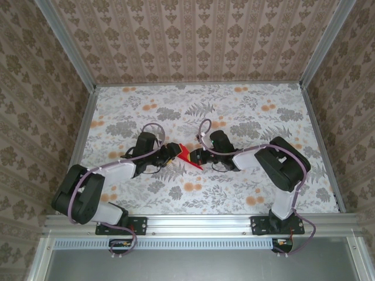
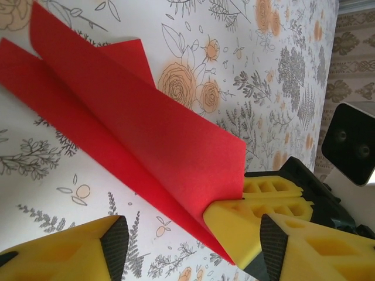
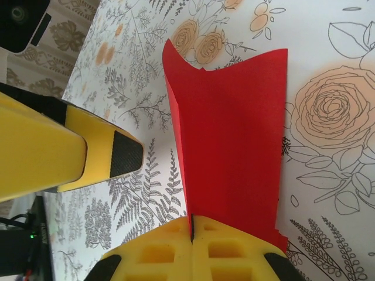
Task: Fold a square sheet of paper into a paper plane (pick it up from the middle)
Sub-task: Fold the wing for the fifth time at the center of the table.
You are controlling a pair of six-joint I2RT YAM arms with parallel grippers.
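Right gripper (image 3: 191, 225): clamped tight on the paper (image 3: 228, 134), pinching its edge between both fingers.
Left gripper (image 2: 193, 249): fingers spread wide, one on each side of the paper's tip, not squeezing.
Paper: red, creased, reaching away from the pinching fingertips.
Top view: both grippers meet tip to tip.

Table (image 1: 234, 105) clear across upper frame and lower middle. Centre blocked: red paper (image 1: 188, 156) with left fingers (image 1: 172, 152) and right fingers (image 1: 198, 157) crowding it from either side.
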